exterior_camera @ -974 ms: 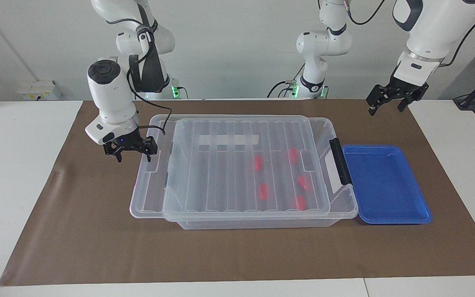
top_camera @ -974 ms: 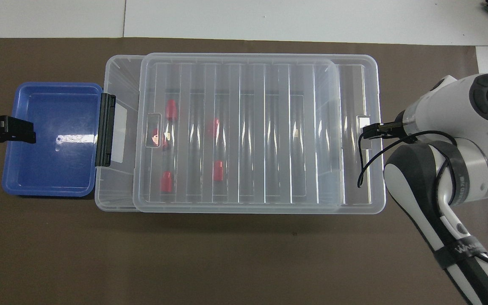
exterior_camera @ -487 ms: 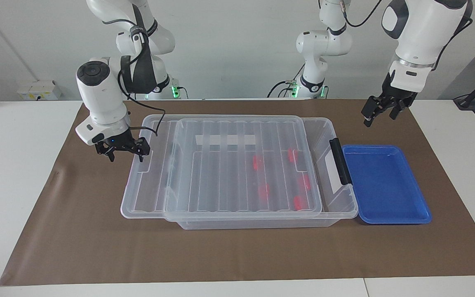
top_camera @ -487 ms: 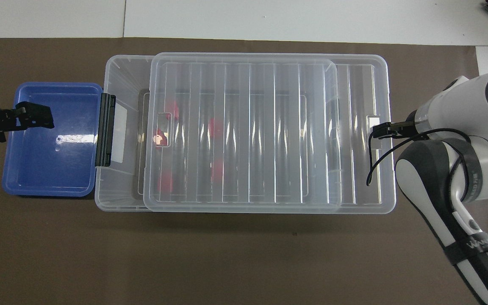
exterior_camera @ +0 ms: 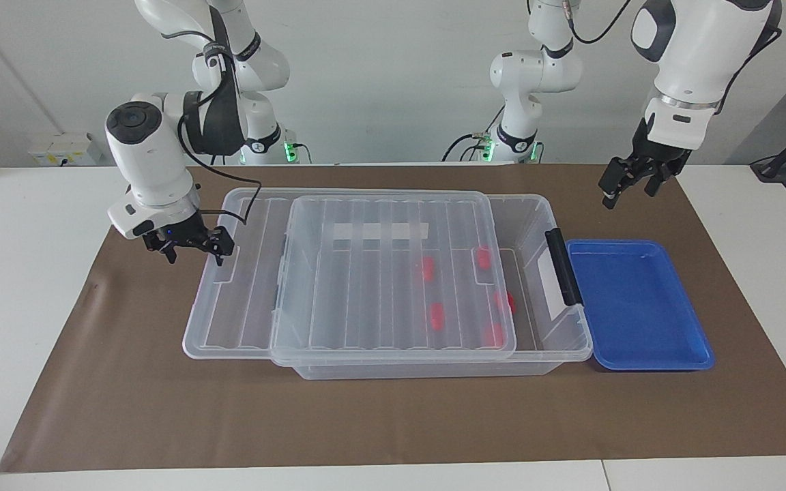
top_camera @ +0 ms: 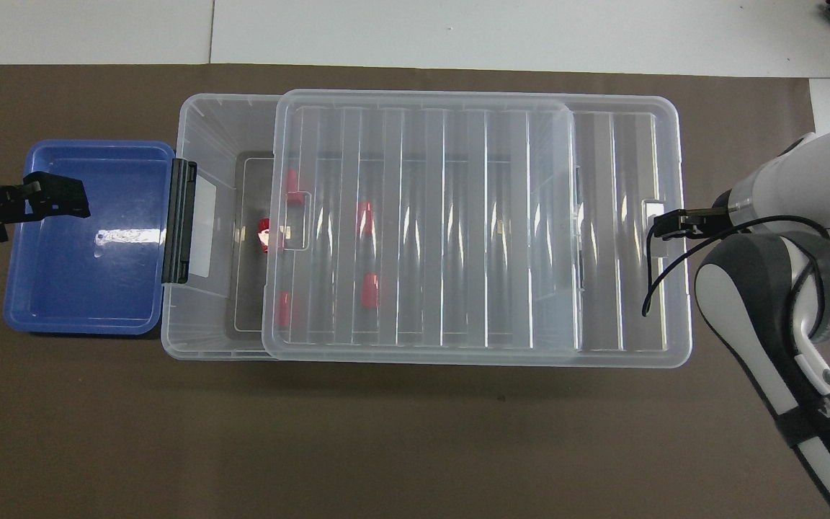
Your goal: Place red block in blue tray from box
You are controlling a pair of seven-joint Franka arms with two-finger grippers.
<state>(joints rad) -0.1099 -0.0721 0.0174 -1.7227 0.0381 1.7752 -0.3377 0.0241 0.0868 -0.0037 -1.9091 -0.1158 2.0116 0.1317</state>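
Right gripper [exterior_camera: 192, 247], at the left of the facing view, has its fingers apart, one fingertip at the notch in the end of the clear lid [exterior_camera: 338, 286]. The lid lies on the box [exterior_camera: 434, 369] but offset toward the right arm's end of the table, so the box's end by the black latch [exterior_camera: 563, 266] is uncovered. Five red blocks lie in the box at that end; one red block [exterior_camera: 505, 300] shows bare, the others under the lid. The blue tray [exterior_camera: 638, 300] sits just beside the latch end on the brown mat [exterior_camera: 127, 409]. Left gripper [exterior_camera: 628, 184], upper right of the facing view, hangs open in the air; in the overhead view it covers the tray's end
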